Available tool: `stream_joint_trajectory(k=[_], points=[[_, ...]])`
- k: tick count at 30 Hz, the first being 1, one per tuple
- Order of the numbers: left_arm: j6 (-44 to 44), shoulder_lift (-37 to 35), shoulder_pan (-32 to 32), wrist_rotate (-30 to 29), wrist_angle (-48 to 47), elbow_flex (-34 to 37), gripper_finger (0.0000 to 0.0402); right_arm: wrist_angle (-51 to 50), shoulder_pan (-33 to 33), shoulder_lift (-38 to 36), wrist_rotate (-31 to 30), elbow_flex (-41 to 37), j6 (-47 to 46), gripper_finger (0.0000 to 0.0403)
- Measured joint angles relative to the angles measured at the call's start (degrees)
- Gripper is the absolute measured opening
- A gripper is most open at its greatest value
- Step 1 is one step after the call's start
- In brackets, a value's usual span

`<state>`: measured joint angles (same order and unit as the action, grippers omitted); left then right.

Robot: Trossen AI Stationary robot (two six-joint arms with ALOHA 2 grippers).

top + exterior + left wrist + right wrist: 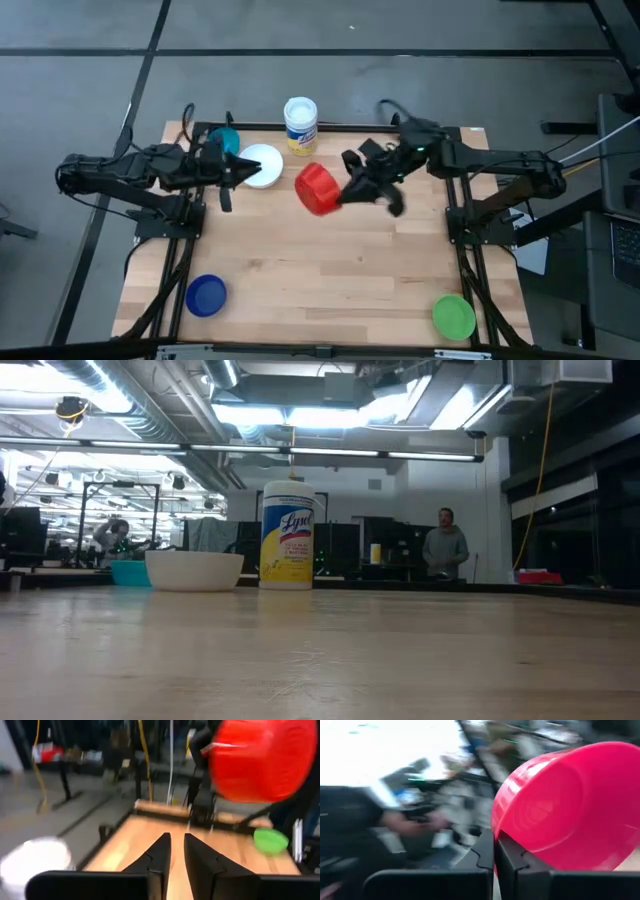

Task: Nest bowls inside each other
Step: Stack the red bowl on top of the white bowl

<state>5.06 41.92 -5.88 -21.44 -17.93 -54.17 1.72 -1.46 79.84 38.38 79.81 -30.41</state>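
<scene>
High view: your right end effector (pixel 352 190) is carrying the red bowl (pixel 318 189) tilted above mid-bench, near the white bowl (pixel 262 165); the teal bowl (pixel 224 141) is sitting behind the left end effector (pixel 236 172). Blue bowl (pixel 206 295) and green bowl (pixel 454 316) are waiting at the front corners. Low view: white bowl is sitting upright beside the wipes canister (pixel 287 536). Left wrist: fingers (pixel 159 855) are standing slightly apart, holding nothing. Right wrist: fingers are pinching the red rim tight. Level the bowl, centre over white, lower before releasing.
</scene>
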Motion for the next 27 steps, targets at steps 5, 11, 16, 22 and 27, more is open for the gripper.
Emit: stream_joint_trajectory(k=[5,11,16,22,27], points=[[-2.7,-2.1,0.5,6.1,8.1,0.0,0.0072,21.7,4.4,0.0,13.5,0.0,-5.0,0.0001],[3.4,-0.5,6.3,32.1,25.7,1.1,0.0079,33.4,5.9,0.8,16.3,0.0,-8.1,0.0001],[13.6,5.9,9.7,47.2,42.9,2.3,0.0077,38.5,6.2,3.6,17.3,0.0,-9.0,0.0001],[24.6,16.6,11.1,55.7,59.3,2.5,0.0079,52.8,6.0,8.1,18.3,0.0,-16.7,0.0001],[31.0,22.8,12.7,57.6,69.6,2.5,0.0077,57.4,7.1,8.9,18.7,0.0,-18.5,0.0001]])
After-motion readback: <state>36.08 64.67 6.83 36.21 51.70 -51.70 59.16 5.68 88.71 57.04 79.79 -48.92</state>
